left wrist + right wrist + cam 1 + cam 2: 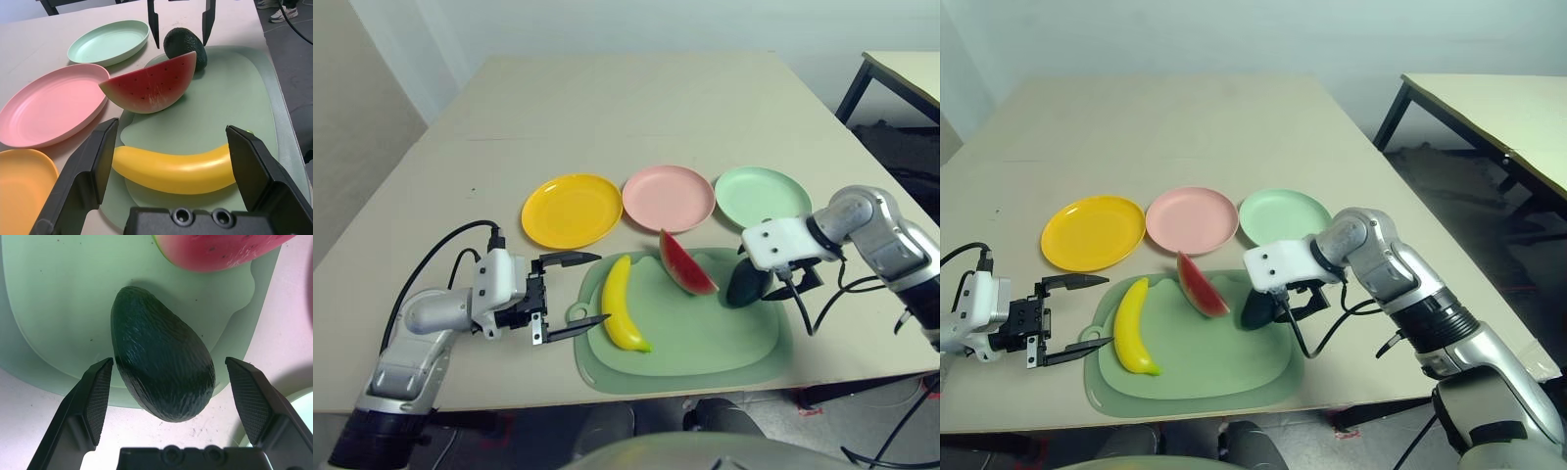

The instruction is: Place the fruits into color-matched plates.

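Head views: banana [622,305], watermelon wedge [685,263] and avocado [745,283] all lie on the pale green cutting mat [705,348], with the yellow plate [572,210], pink plate [668,197] and mint green plate [762,197] in a row on the table [636,108] behind the mat; the left gripper [570,296] sits level at the mat's left edge, fingers apart, and the right gripper [1285,305] points down over the avocado at the mat's right edge. Left wrist view: both black fingers [85,174] stand wide apart with the banana lying crosswise between and beyond them, untouched, the wedge and avocado further on. Right wrist view: fingers [98,394] spread to either side of the avocado, a gap showing on both sides, nothing gripped; the avocado overhangs the mat's rim onto the table.
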Available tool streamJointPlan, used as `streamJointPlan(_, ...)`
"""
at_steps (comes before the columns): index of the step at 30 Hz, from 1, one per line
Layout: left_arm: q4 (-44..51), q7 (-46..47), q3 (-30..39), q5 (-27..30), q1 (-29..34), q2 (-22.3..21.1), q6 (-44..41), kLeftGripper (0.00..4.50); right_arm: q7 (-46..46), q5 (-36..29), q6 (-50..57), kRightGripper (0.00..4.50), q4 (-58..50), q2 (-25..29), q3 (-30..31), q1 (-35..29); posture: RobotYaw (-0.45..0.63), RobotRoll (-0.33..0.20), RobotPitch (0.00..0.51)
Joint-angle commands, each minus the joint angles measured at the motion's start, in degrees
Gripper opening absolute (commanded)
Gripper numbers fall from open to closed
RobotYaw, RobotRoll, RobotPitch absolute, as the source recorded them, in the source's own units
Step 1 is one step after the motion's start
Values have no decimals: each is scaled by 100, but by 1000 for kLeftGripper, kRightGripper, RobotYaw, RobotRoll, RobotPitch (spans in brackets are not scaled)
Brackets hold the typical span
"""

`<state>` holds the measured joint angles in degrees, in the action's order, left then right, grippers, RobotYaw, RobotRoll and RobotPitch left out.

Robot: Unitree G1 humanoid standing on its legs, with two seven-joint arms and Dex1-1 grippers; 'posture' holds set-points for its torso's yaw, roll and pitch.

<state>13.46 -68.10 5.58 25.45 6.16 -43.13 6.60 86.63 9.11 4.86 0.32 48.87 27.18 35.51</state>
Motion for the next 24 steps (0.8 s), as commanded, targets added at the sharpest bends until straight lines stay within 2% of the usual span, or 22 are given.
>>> streamJointPlan(1,88,6,-12,-15,35,-46,-47,4474,44,39,76,4500,0,-45,74,-54,125,0,0)
streamJointPlan(8,45,-3,-5,-51,44,-57,-14,4474,72,112,371,4500,-40,-61,97,-74,127,0,0)
streamJointPlan(11,45,1,-1,-53,50,-57,-12,4500,88,125,435,4065,-64,-63,104,-73,129,0,0)
streamJointPlan(13,46,4,-1,-56,53,-55,-8,4500,102,131,477,3472,-76,-65,107,-75,131,0,0)
streamJointPlan(22,47,8,-4,-63,53,-52,-1,4500,176,78,648,109,-191,-41,109,-98,132,0,0)
streamJointPlan(24,35,8,-10,-69,45,-48,3,4500,188,66,655,46,-210,-35,105,-101,134,0,0)
